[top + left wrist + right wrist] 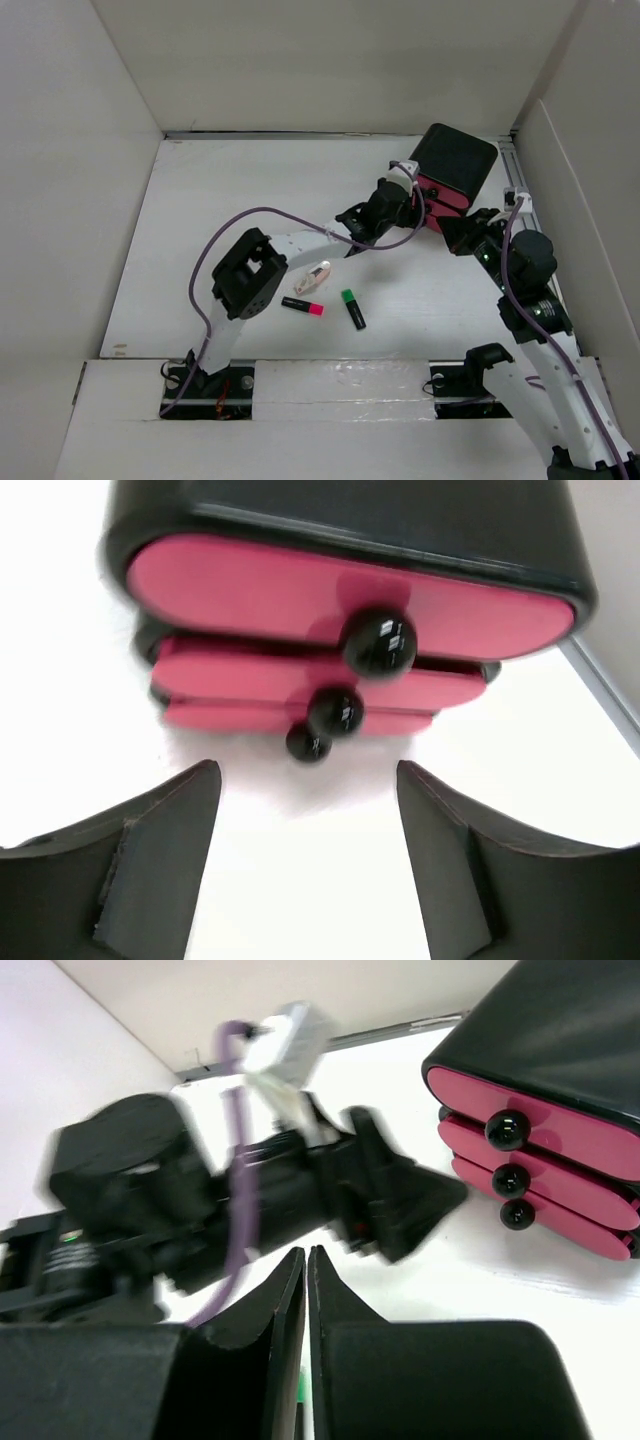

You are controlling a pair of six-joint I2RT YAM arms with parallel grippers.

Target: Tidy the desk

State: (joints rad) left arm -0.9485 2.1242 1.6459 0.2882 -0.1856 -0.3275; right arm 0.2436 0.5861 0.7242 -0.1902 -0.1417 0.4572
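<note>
Both near drawer box (340, 590): L gripper (308, 775) spread, R gripper (306, 1253) nearly pressed together.

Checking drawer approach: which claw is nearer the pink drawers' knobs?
Left. The left claw faces the knobs head-on, open; the right claw sits off to one side, farther away.

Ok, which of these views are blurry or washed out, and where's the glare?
Top external: sharp and evenly lit, with only soft shadows on the desk. Left wrist: the drawer box is smeared, the white surface around it is blown out, and there are small glints on the black knobs. Right wrist: the left arm is motion-blurred, while the drawers behind it look fairly crisp.
</note>
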